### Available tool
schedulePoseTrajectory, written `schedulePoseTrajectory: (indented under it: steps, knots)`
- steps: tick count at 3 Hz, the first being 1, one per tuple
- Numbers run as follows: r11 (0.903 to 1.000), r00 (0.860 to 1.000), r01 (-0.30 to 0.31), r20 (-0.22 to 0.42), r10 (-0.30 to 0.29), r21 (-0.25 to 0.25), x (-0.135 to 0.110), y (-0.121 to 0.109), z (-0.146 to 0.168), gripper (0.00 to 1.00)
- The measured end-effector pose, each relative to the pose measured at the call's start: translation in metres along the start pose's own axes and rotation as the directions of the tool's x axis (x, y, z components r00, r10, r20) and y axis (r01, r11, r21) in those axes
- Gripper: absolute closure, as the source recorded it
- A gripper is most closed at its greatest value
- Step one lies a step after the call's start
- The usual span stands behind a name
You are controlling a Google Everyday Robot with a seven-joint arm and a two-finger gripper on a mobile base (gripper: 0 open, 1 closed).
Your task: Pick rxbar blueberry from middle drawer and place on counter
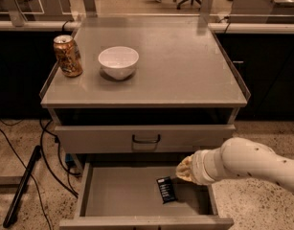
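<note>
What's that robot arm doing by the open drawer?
The robot's gripper hovers over the open middle drawer, just up and right of the rxbar blueberry lying on the drawer floor. It isn't holding the bar. Up on the counter sit a gold can and a white bowl.

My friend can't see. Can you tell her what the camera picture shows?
The robot's pincer hovers over the open middle drawer, close to the black rxbar blueberry lying inside. On the counter stand a gold-brown can and a white bowl.
</note>
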State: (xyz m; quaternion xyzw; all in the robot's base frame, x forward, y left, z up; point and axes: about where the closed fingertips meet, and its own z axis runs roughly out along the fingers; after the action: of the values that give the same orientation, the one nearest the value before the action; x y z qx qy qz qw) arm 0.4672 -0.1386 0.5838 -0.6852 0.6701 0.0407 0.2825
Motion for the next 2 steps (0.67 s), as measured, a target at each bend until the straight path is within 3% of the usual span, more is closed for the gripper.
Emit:
schedulePoseTrajectory:
  steps: [1, 2]
  knots:
    - [0.9995, 0.999, -0.032, -0.007, 0.032, -0.009, 0.019, -0.017, 0.021, 1.0]
    - [0.9934, 0.995, -0.101, -0.016, 0.101, -0.053, 0.047, -0.025, 0.049, 1.0]
